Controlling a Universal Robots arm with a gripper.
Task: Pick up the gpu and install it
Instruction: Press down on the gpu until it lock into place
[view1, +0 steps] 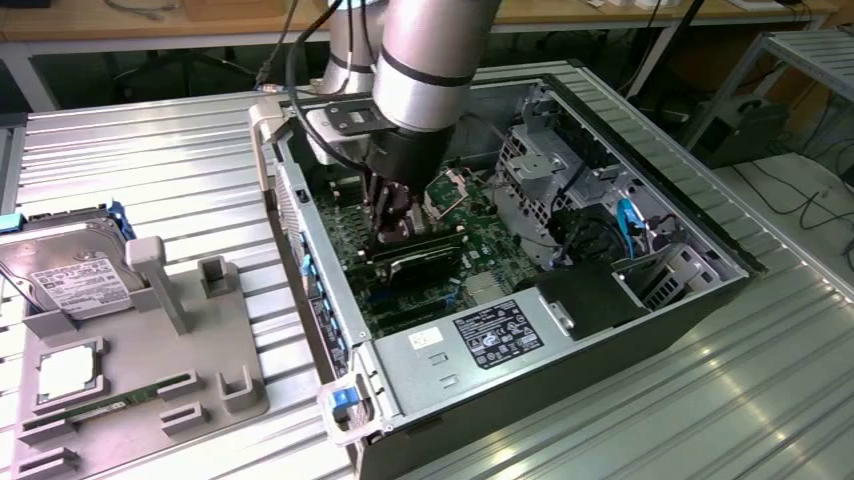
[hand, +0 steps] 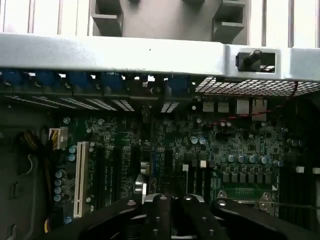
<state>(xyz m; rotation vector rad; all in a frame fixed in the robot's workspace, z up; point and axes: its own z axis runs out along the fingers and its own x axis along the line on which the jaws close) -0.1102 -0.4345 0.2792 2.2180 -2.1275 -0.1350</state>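
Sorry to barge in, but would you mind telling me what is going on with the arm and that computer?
The arm has its gripper down inside the open computer case, fingers shut, right at a dark card, apparently the gpu, which sits on edge over the green motherboard. On the grey parts tray at the exterior view's left, a silver hard drive and a green memory stick lie untouched.

The exterior view looks down from high up and off to one side, taking in the whole open computer case (view1: 561, 270) on the ribbed metal table (view1: 160, 170) and the arm reaching in. The wrist view sits close inside the case, facing the motherboard (hand: 200, 150) toward the slotted rear wall (hand: 100, 52). Both views share the motherboard (view1: 467, 215) and that case edge.
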